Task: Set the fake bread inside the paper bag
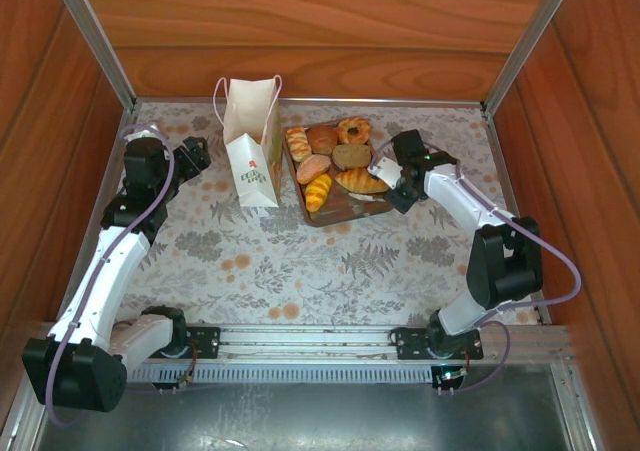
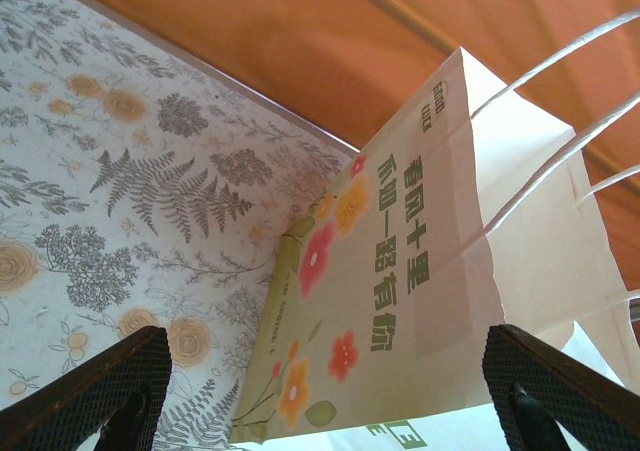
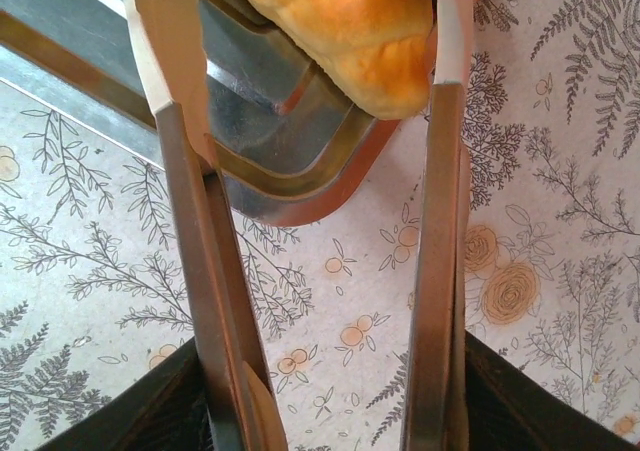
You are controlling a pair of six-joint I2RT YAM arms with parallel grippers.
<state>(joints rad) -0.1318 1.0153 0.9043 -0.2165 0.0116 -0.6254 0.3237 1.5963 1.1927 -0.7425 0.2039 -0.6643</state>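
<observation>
The right gripper (image 1: pixel 386 179) is down at the right edge of the tray (image 1: pixel 340 214), spread fairly wide. In its wrist view the two fingers (image 3: pixel 190 231) straddle the blunt end of a golden croissant (image 3: pixel 350 31). The right finger looks to be against the pastry, and a sliver of tray (image 3: pixel 290 171) shows on the other side. I cannot say it is gripping. The tray's rounded corner sits between the fingers, below the croissant.

The left gripper (image 1: pixel 197 156) hangs high just left of the paper bag (image 1: pixel 250 161), open wide. Its black fingertips (image 2: pixel 100 401) sit at the bottom corners of its wrist view. Between them the bag's side (image 2: pixel 400 271) is close, with green lettering, printed flowers and pale cord handles (image 2: pixel 560 61).

From above, the bag stands upright on the flowered bench (image 1: pixel 300 261), just beside the tray's left edge. The fake bread (image 1: pixel 330 156) is all piled on the tray: the ring donut (image 1: pixel 353 129) at the back, brown rolls (image 1: pixel 323 137) and a pinkish bun (image 1: pixel 313 168) in the middle, another croissant (image 1: pixel 318 191) toward the near edge. The croissant by the right gripper (image 1: pixel 361 180) lies on the right side, partly covered by the gripper. Wooden walls (image 1: pixel 300 31) close in the bench on three sides.

The bag's mouth faces up, but I cannot make out its inside. The croissant's far end is cut off in the right wrist view.
</observation>
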